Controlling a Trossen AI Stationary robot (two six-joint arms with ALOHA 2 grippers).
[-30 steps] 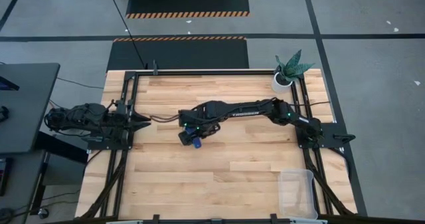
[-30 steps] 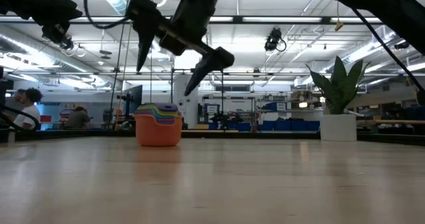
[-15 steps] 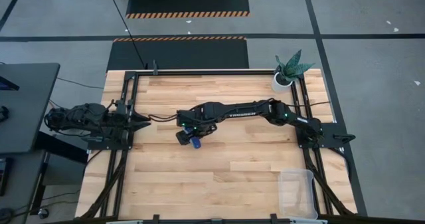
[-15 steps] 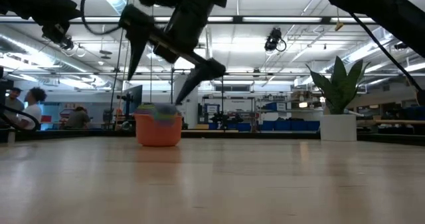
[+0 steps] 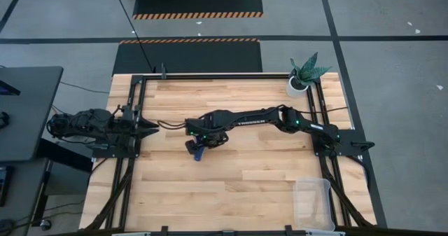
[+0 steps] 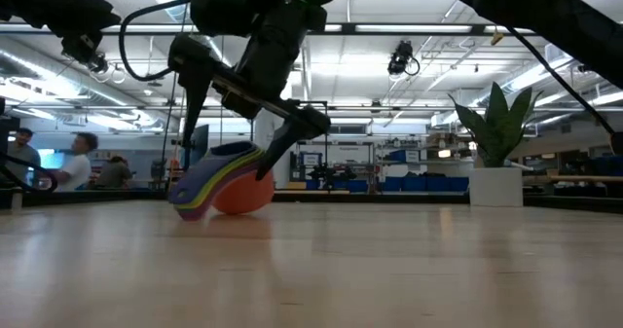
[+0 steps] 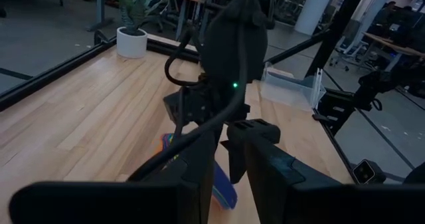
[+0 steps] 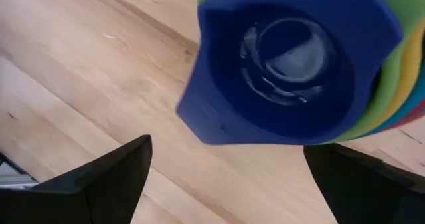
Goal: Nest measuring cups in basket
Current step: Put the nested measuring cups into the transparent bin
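Note:
The measuring cups (image 6: 222,180) are nested in one stack, orange outermost and dark blue innermost (image 8: 292,58), and sit left of the table's middle (image 5: 198,153). The stack lies tipped toward the table's left, on the orange cup's lower edge and the rims (image 6: 187,207). My right gripper (image 6: 226,151) (image 8: 229,147) hangs open over it, one finger on each side. My left gripper (image 5: 152,128) (image 7: 229,151) waits at the table's left edge, its fingers a narrow gap apart. The clear basket (image 5: 313,202) stands at the near right corner. My right gripper touches the stack with one finger only (image 6: 287,138). That finger's tip lies against the high side of the tilted stack, at the rims (image 6: 255,164). It comes slanting down from the table's right. The other finger (image 6: 187,94) stands clear above the stack's low side.
A white pot with a plant (image 5: 301,80) stands at the far right corner (image 6: 496,163). A black frame runs along the table's far and side edges (image 5: 210,75). Bare wood lies between the stack and the basket. People show in the room behind (image 6: 73,163).
My right gripper has come down over the stack and gone a little toward the table's left edge, staying open. The stack, upright a second ago, has tipped toward the table's left; its mouth now faces left and its orange bottom is lifted on the right side.

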